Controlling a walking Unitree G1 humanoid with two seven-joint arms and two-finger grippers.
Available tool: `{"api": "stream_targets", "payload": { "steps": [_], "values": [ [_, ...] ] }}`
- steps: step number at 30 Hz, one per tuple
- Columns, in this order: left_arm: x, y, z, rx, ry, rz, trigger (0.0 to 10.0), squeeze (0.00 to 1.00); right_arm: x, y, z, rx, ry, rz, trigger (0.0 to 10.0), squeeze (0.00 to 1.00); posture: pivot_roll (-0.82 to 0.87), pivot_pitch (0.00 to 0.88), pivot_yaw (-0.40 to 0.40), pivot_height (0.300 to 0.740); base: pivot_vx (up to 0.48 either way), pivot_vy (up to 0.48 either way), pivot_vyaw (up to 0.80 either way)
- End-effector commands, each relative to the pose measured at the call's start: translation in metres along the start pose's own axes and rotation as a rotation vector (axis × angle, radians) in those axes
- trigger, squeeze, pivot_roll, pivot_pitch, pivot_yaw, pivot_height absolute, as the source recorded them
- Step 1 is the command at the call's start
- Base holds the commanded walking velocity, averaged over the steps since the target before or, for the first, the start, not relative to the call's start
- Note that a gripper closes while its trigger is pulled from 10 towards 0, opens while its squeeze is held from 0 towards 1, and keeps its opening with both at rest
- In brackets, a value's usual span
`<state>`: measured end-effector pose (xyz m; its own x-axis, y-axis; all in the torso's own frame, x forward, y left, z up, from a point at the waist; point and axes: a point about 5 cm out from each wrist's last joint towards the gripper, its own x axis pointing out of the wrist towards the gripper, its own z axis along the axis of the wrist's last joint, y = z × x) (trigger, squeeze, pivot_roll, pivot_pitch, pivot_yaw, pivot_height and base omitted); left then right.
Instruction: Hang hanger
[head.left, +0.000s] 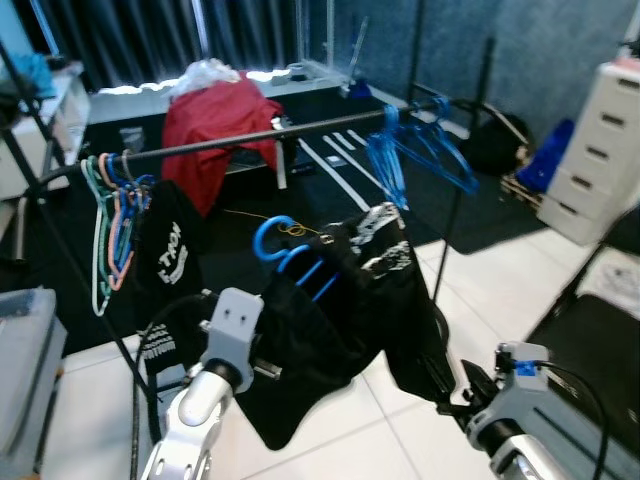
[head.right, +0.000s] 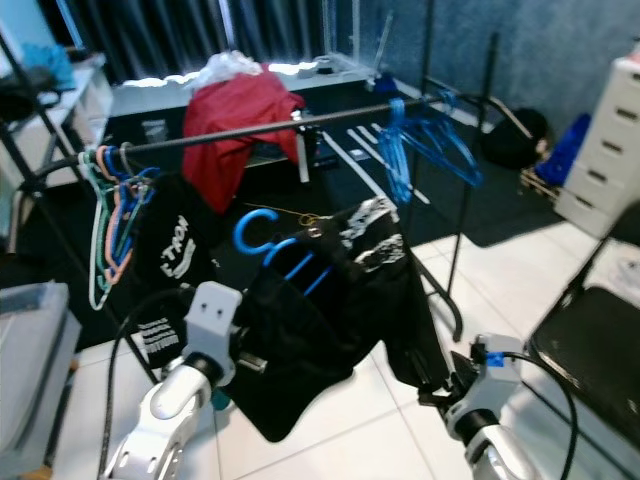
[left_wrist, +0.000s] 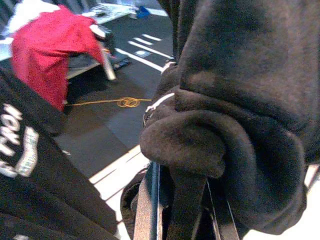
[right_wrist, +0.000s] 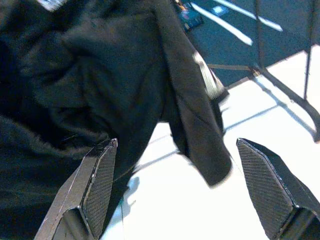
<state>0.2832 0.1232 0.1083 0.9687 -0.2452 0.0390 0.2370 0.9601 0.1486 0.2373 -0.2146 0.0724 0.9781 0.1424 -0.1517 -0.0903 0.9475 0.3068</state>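
A black garment (head.left: 340, 330) hangs on a blue hanger (head.left: 275, 240), held up in front of me, below and nearer than the dark clothes rail (head.left: 280, 133). The hanger's hook points up, clear of the rail. My left gripper (left_wrist: 182, 215) is shut on a thick fold of the garment, at its lower left side. My right gripper (right_wrist: 182, 190) stands open beside the garment's lower right edge, and a hanging flap of cloth (right_wrist: 200, 125) lies between and beyond its fingers (right_wrist: 95, 185) without being pinched.
On the rail hang several blue hangers (head.left: 415, 150) at the right, and pastel hangers (head.left: 115, 220) with a black printed shirt (head.left: 170, 250) at the left. A red cloth (head.left: 215, 130) lies behind. White drawers (head.left: 605, 150), a black chair (head.left: 590, 360) and a grey bin (head.left: 20, 350) flank me.
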Motion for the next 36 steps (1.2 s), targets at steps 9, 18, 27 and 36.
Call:
{"api": "stream_targets", "payload": {
  "steps": [9,18,27,36],
  "values": [
    [0.015,-0.002,0.004,-0.019,0.043,0.065,10.0,0.0,-0.001,0.003,-0.005,0.013,0.007,0.007,10.0,0.0,-0.13,0.0,0.024,0.74,0.48,0.0,0.0],
    [0.025,-0.012,0.004,-0.071,0.082,0.066,10.0,0.0,-0.001,0.003,-0.005,0.013,0.008,0.008,10.0,0.0,-0.14,0.0,0.029,0.74,0.48,0.0,0.0],
    [0.019,0.026,-0.005,-0.092,0.147,0.294,10.0,0.0,-0.002,0.003,-0.006,0.013,0.014,0.008,10.0,0.0,-0.13,0.0,0.025,0.74,0.187,0.0,0.0],
    [-0.004,0.058,-0.019,-0.134,0.203,0.511,10.0,0.0,-0.002,0.002,-0.007,0.013,0.029,0.016,10.0,0.0,-0.12,0.0,0.019,0.74,0.0,0.0,0.0]
  ]
}}
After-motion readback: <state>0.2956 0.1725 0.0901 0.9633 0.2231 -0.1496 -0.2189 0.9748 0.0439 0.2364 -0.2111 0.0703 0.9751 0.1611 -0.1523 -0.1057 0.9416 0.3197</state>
